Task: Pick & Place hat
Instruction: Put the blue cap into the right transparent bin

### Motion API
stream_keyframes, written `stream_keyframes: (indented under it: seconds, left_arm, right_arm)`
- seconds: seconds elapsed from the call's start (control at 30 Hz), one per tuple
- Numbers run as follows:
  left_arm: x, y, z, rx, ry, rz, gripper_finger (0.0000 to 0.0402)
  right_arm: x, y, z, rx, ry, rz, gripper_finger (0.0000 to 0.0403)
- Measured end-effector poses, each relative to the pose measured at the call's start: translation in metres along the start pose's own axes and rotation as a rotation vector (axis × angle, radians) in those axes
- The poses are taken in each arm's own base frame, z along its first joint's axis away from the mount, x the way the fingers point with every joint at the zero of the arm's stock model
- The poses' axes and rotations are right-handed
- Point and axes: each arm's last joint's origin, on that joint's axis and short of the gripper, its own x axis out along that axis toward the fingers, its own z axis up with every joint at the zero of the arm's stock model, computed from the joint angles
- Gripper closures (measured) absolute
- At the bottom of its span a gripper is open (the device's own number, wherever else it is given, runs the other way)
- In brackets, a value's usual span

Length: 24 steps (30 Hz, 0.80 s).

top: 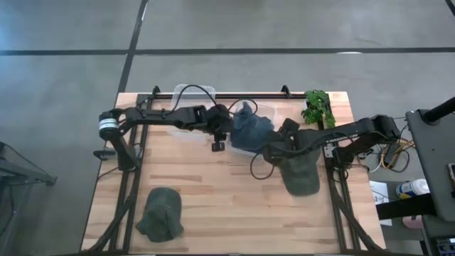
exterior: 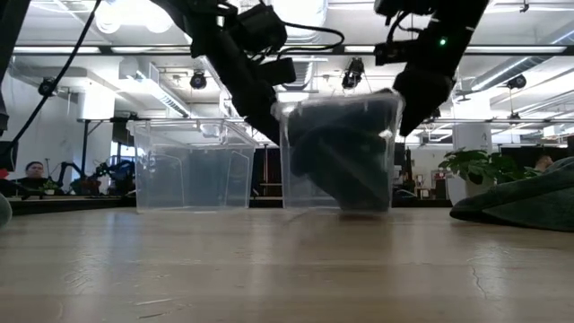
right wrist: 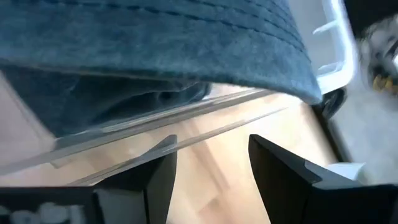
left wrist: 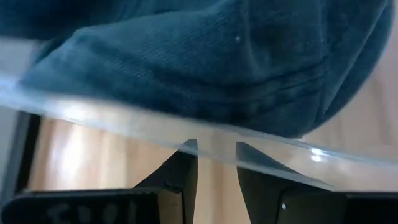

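Nearest to us on the table (top: pixel 213 206) lie two green hats, one at the near left (top: pixel 161 213) and one at the right (top: pixel 301 176), both untouched for now. Farther back, the blue hat (top: pixel 249 129) sits in a clear bin (exterior: pixel 341 152) that stands tipped, and we judge the step in hand to be settling that hat inside. The right gripper (top: pixel 276 148) stands just beside the bin's right side with its fingers (right wrist: pixel 283 177) part open and the clear rim running between them; the left gripper (top: pixel 220 135) is at the bin's left side, its fingers (left wrist: pixel 180 180) a narrow gap apart, and the clear rim crosses just in front of them, though we cannot tell whether they pinch it. To do this well, we think we should steady the bin before letting go, so it drops flat and the hat stays in. At the far left stands a second clear bin (exterior: pixel 190 166), and a plant (top: pixel 318 108) at the far right.
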Motion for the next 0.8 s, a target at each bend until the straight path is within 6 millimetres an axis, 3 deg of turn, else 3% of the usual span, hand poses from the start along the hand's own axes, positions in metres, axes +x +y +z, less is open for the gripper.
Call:
stream_keyframes:
  seconds: [0.3,0.5,0.67,0.8]
  left_arm:
    - [-0.001,-0.01,0.009,-0.052,-0.06,-0.03,0.0296]
    - [-0.002,-0.009,0.008,-0.043,-0.048,-0.018,0.0296]
    - [-0.004,-0.008,0.008,-0.043,-0.048,0.007,0.0296]
    - [-0.004,-0.008,0.012,-0.044,-0.079,0.015,0.0296]
  right_arm:
    - [-0.015,-0.033,-0.011,-0.063,0.001,-0.054,0.0207]
    - [-0.037,-0.055,-0.022,-0.237,0.009,-0.05,0.0207]
    - [-0.055,-0.063,-0.011,-0.478,-0.087,-0.024,0.0207]
    - [-0.054,-0.06,0.003,-0.586,-0.144,-0.012,0.0207]
